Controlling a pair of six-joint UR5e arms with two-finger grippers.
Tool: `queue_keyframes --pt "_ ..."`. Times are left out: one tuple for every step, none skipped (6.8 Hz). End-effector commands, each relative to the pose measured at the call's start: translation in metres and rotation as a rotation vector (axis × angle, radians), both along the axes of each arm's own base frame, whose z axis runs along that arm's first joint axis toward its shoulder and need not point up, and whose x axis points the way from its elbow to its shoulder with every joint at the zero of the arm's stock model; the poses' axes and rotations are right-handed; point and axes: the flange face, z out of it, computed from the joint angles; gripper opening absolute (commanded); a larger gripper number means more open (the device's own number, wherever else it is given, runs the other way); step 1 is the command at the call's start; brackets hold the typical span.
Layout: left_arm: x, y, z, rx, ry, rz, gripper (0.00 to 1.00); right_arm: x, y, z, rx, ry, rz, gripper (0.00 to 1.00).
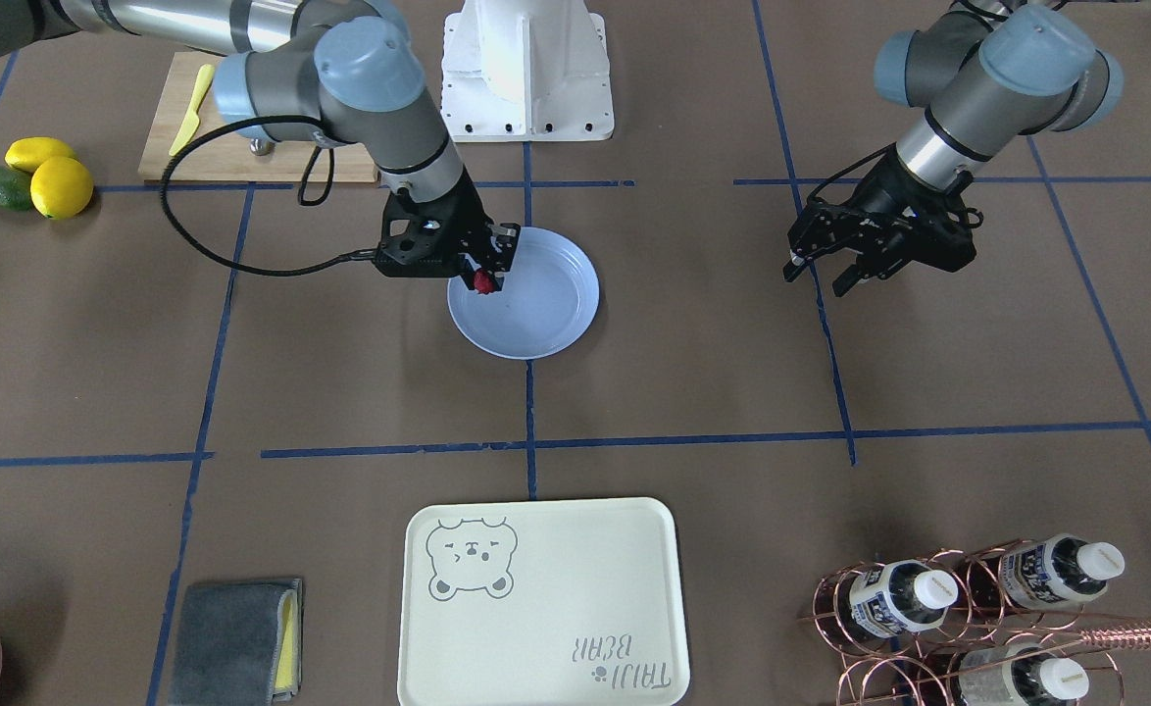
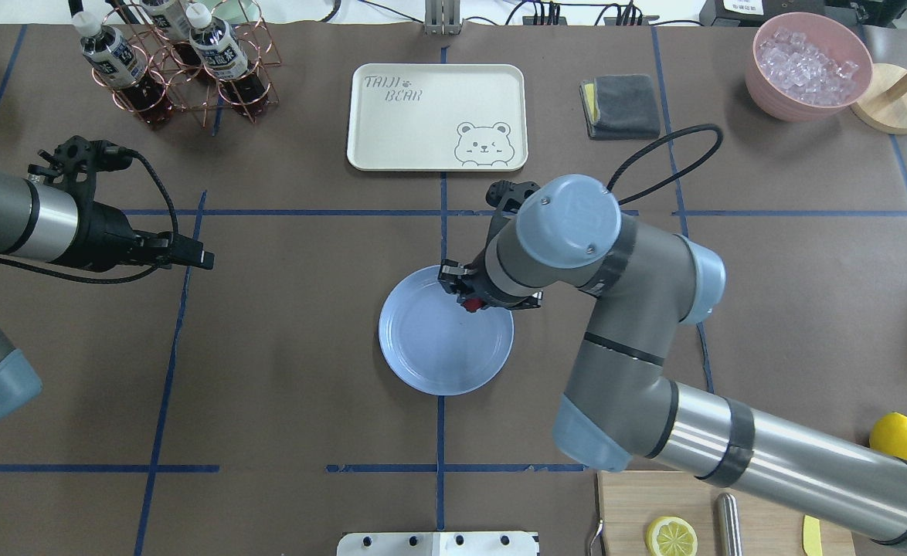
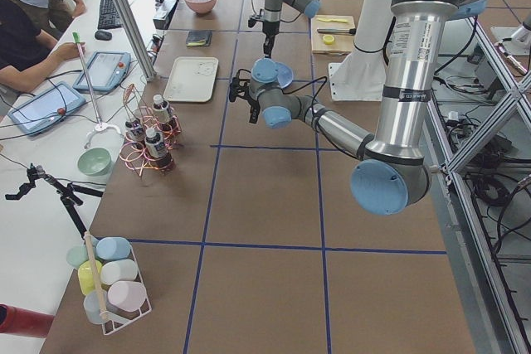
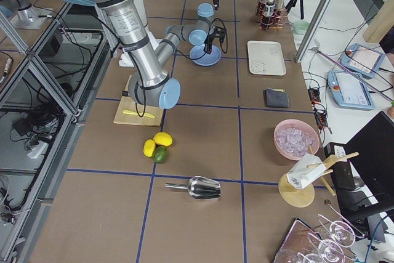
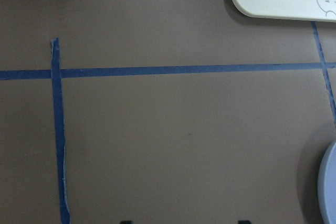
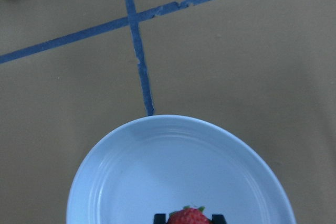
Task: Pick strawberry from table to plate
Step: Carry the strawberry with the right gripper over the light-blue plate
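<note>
The small red strawberry point(image 1: 483, 282) point(image 2: 471, 305) sits between the fingers of my right gripper point(image 1: 484, 280) point(image 2: 469, 303), which is shut on it. It hangs over the inner part of the light-blue plate point(image 1: 551, 309) point(image 2: 434, 347), near the rim on my right arm's side. In the right wrist view the strawberry point(image 6: 188, 216) shows at the bottom edge with the plate point(image 6: 168, 166) below it. It does not touch the plate. My left gripper point(image 1: 816, 281) point(image 2: 191, 256) hovers open and empty over the brown table point(image 1: 683, 373), well away from the plate.
A cream bear tray point(image 1: 536, 608) lies beyond the plate. A copper rack of bottles point(image 1: 958, 608) and a grey cloth point(image 1: 232, 637) stand on the far side. Two lemons and an avocado point(image 1: 1, 186) lie beside a wooden cutting board point(image 1: 169, 147). A pink bowl of ice point(image 2: 809, 66) stands far right.
</note>
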Motion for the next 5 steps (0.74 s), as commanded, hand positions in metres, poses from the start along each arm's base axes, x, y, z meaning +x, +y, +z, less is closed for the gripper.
queue_keyframes --pt "0.000 0.000 -0.001 0.002 0.002 0.000 0.75 -0.040 0.017 0.003 0.000 0.039 0.001 0.00" --pt "0.000 0.000 -0.001 0.001 0.001 0.000 0.75 -0.054 0.021 0.012 0.005 0.069 0.008 0.00" --pt "0.000 0.000 -0.002 0.003 0.002 -0.001 0.76 -0.059 0.020 0.015 0.008 0.082 0.016 0.00" --pt "0.000 0.000 -0.002 0.003 0.002 -0.001 0.76 -0.059 0.020 0.015 0.007 0.082 0.017 0.00" --pt "0.001 0.000 -0.002 0.001 0.003 -0.001 0.76 -0.061 0.023 0.014 0.008 0.081 0.013 0.00"
